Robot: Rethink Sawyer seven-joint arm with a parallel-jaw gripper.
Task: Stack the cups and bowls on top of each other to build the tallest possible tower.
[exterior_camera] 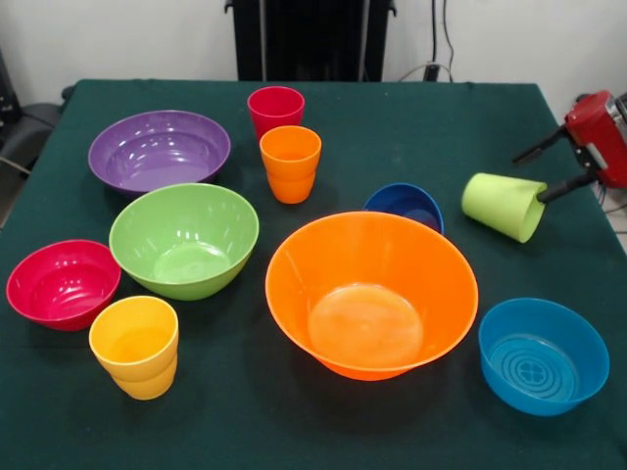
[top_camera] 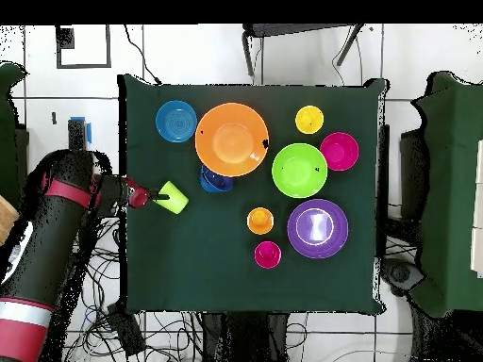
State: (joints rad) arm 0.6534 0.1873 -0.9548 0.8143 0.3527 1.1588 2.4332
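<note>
Open claw fingers are at the rim of the light green cup [exterior_camera: 503, 205], which is tipped sideways just right of the dark blue bowl [exterior_camera: 405, 203], behind the big orange bowl [exterior_camera: 371, 293].

No text, label, brand, number or sign can be read anywhere in either view: none on the cups, the bowls, the table or the arm.
</note>
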